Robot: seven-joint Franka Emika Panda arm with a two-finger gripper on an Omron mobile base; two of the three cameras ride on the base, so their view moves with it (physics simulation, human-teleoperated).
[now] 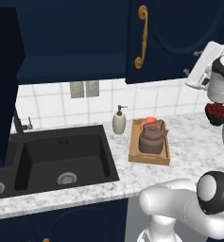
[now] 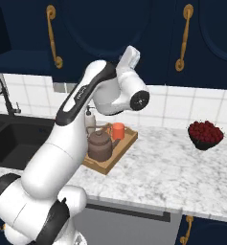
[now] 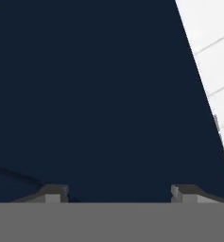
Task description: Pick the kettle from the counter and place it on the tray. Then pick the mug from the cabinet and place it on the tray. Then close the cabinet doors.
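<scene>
The dark bronze kettle [image 1: 151, 140] [image 2: 99, 146] stands on the wooden tray [image 1: 149, 159] [image 2: 126, 142] on the marble counter [image 1: 193, 146]. The orange-red mug [image 1: 150, 120] [image 2: 118, 130] stands on the tray too, just behind the kettle. My gripper [image 3: 119, 194] is raised high, close against a navy cabinet door [image 3: 94, 94] [image 1: 179, 38] [image 2: 100, 33]. Its fingertips [image 3: 54, 193] stand wide apart with nothing between them. That door carries a brass handle [image 1: 142, 36] [image 2: 51, 36]. Left of it the cabinet's dark inside [image 1: 71, 42] is open to view.
A cream soap dispenser [image 1: 119, 121] stands left of the tray, beside the black sink [image 1: 61, 156] and its tap [image 1: 18, 124]. A dark bowl of red fruit [image 2: 206, 134] sits on the counter to the right. At the far left a navy door [image 1: 2, 80] stands swung out.
</scene>
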